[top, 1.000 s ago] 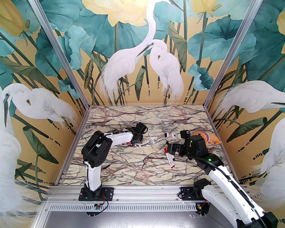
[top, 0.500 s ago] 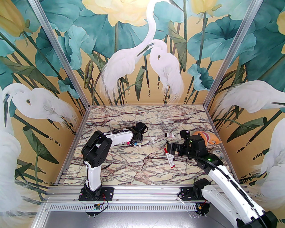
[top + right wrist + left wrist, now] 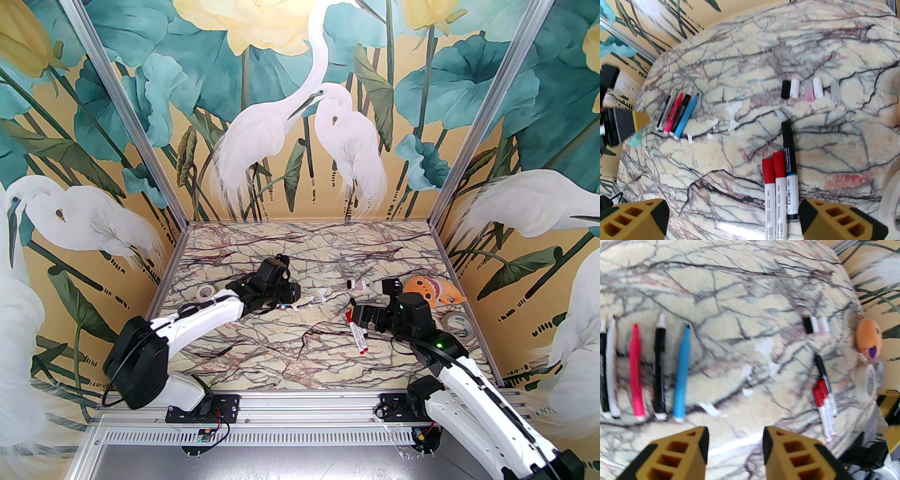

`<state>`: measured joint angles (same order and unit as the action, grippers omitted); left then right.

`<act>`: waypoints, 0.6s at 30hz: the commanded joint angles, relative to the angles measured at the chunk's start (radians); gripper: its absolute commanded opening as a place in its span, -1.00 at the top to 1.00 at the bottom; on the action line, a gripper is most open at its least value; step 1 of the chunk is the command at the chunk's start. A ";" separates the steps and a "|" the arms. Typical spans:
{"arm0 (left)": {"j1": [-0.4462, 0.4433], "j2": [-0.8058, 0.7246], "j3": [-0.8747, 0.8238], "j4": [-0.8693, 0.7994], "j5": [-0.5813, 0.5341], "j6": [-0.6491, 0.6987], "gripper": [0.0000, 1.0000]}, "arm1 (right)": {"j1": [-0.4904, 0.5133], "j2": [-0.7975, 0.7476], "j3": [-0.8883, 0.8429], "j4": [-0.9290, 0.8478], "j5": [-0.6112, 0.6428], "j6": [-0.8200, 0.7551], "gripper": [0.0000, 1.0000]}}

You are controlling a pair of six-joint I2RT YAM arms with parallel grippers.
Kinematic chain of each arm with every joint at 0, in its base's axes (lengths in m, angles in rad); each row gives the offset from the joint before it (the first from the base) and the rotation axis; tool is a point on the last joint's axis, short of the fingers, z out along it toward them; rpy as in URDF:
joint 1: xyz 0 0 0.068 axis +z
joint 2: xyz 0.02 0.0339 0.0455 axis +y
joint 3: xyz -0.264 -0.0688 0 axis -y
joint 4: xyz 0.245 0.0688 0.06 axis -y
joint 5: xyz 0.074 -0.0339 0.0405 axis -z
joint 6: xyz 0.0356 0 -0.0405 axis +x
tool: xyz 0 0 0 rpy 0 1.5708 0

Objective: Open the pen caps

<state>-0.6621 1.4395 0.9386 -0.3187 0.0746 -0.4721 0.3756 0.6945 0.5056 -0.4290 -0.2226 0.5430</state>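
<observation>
Left wrist view: left fingers (image 3: 696,444) parted, nothing between them, hanging over a bare patch of marble bench (image 3: 740,286). Five uncapped pens (image 3: 659,369) lined up side by side on the left (black, white, pink, black, blue), tips pointing away. Loose caps (image 3: 818,325) in a short row up on the right, well apart from those. Three capped pens (image 3: 823,401) lying closer in, below that row. Few white scraps (image 3: 764,347) scattered in the middle. Orange plush toy (image 3: 868,338) and a tape roll (image 3: 869,380) out at the right edge. Kinda blurry overall.

Right wrist view: right fingers (image 3: 820,218) spread wide, gripping nothing, with the lower ends of the capped pens flat on the bench between them. Two red caps (image 3: 779,164) and one black cap (image 3: 786,131) on their pens. Five loose caps beyond: black, white, pink, white, clear.

Top external view: left fingers low near mid-bench, right fingers right by the capped pens, loose caps a bit further back. Second tape roll (image 3: 205,292) over on the left. Too small here to judge either opening.
</observation>
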 commanded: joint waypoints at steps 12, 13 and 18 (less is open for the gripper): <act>-0.011 -0.312 -0.231 0.300 0.236 -0.066 -0.99 | 0.152 0.217 0.112 -0.046 0.187 0.022 -0.53; -0.010 -0.333 -0.255 0.320 0.239 -0.075 -0.99 | 0.171 0.250 0.131 -0.061 0.203 0.019 -0.49; -0.010 -0.412 -0.348 0.339 0.219 -0.095 -0.99 | 0.259 0.442 0.231 -0.123 0.272 0.005 -0.27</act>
<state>-0.6678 1.0546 0.6220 -0.0223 0.2783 -0.5404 0.6041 1.0687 0.6834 -0.4934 -0.0219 0.5568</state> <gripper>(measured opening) 0.995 0.652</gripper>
